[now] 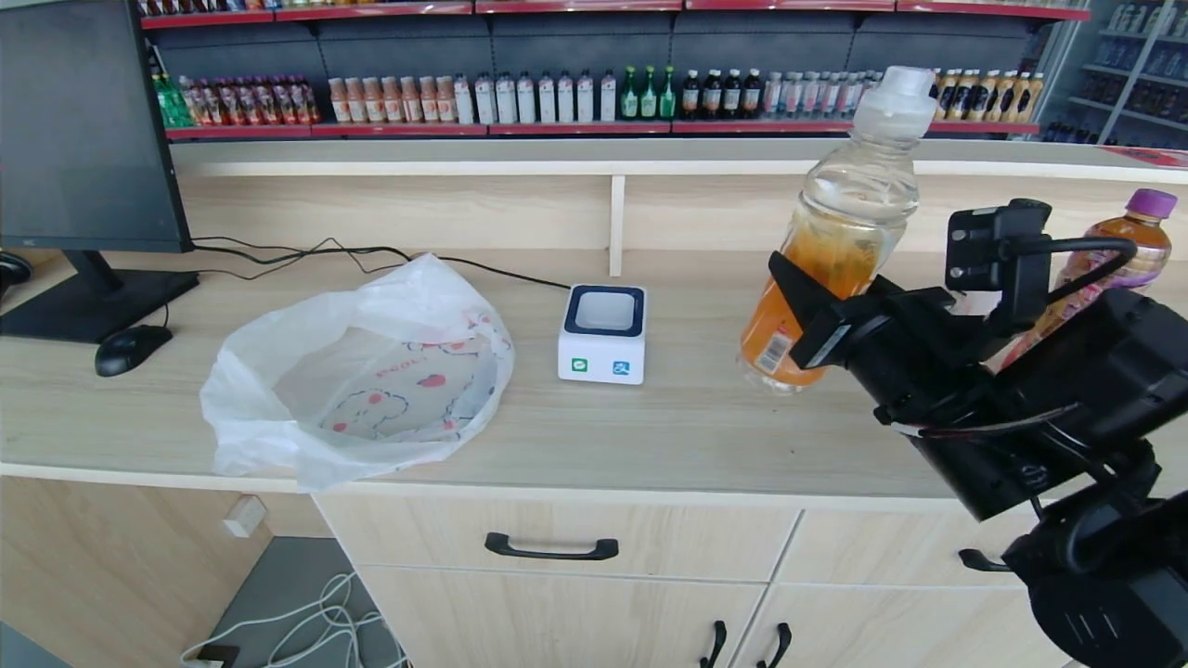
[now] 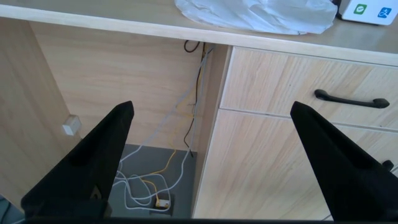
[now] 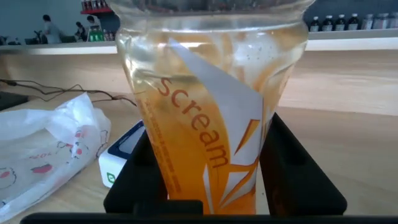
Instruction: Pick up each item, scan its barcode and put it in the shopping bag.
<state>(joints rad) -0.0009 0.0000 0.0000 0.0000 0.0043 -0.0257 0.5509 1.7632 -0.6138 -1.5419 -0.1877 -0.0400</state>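
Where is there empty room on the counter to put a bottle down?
Bare counter lies between scanner and held bottle, and from the scanner to the front edge. Crowded at the right, around the purple-capped bottle.

R wrist view: orange bottle runs out of frame both ends, cap & base cut off. Head view: purple-cap bottle half hidden behind my right arm, lower part gone. Barcode on the orange one too small to read. L wrist view: shopping bag & scanner clipped at the edge. Monitor cropped too, in head view
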